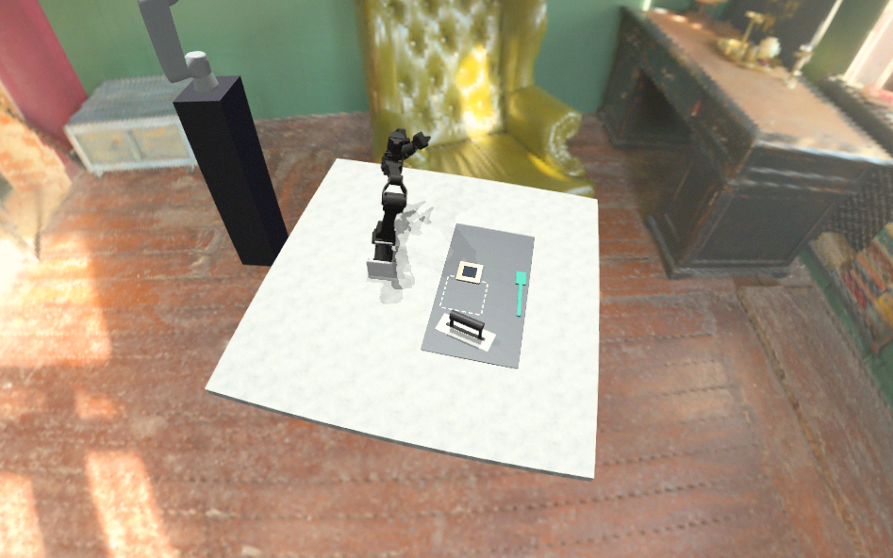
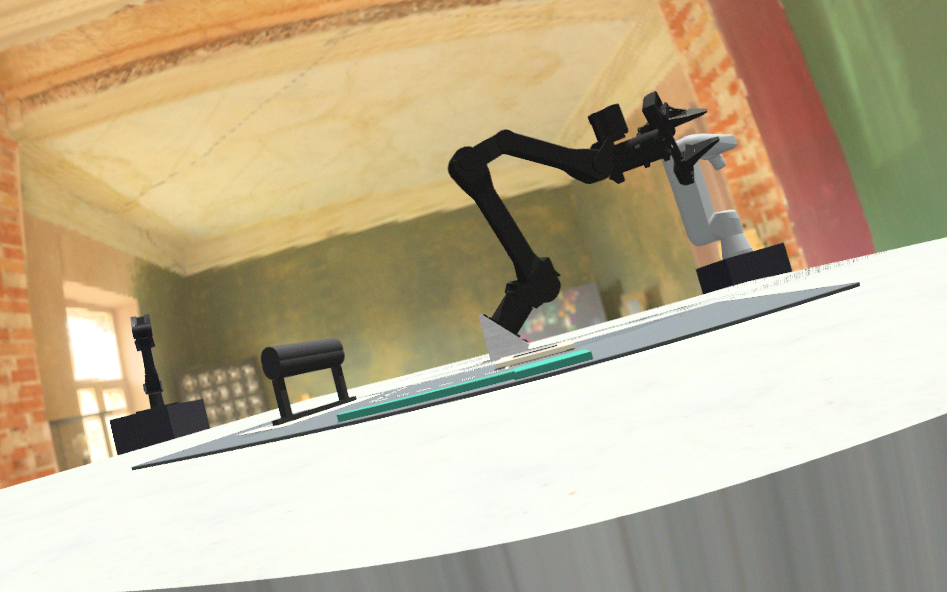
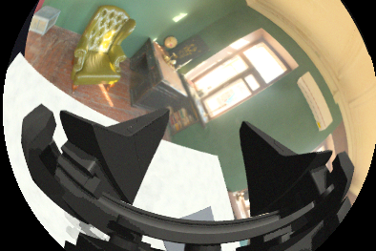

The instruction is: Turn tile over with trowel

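The tile (image 1: 469, 270) (image 2: 528, 360) is cream with a dark square facing up. It lies flat on the grey mat (image 1: 498, 250) (image 2: 741, 303) (image 3: 205, 214), at the far edge of the dashed outline (image 1: 487, 283) and mostly outside it. The small teal spatula (image 1: 520, 279) (image 2: 553, 363) lies flat near the mat's right side in the top view, its square blade level with the tile and its thin handle towards the near side. My gripper (image 1: 427, 139) (image 2: 712, 125) (image 3: 206, 120) is open and empty, high above the table's far side and well away from tile and spatula.
A white plate with a raised black handle (image 1: 467, 323) (image 2: 303, 358) stands on the mat's near end, beside the dashed outline. My arm's base (image 1: 381, 268) is left of the mat on the white table (image 1: 338, 333). A dark pedestal (image 1: 227, 173) with a grey arm stands past the table's left edge.
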`<state>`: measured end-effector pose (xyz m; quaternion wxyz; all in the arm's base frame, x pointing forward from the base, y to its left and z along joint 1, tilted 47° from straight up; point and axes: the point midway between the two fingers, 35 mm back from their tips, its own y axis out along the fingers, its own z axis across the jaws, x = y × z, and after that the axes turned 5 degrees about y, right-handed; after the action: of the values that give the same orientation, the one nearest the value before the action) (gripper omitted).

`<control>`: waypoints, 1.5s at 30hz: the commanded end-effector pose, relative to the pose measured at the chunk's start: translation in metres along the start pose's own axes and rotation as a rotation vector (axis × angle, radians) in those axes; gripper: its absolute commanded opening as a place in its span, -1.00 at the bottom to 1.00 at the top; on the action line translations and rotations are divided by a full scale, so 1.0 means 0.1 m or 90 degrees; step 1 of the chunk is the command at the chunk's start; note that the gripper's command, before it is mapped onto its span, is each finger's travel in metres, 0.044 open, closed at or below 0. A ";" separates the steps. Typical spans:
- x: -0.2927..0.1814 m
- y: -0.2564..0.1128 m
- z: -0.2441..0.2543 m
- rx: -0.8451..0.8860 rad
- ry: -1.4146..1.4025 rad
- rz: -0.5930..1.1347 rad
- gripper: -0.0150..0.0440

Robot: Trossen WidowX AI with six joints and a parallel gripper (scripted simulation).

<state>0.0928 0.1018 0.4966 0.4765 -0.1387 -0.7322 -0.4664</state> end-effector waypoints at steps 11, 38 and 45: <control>-0.33 0.46 0.43 -0.002 -0.157 0.084 0.53; -1.78 1.25 0.31 -0.023 -0.356 0.336 0.53; -2.29 1.33 0.05 -0.037 -0.382 0.435 0.53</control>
<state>0.2692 0.2341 0.3967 0.3604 -0.4861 -0.7514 -0.2630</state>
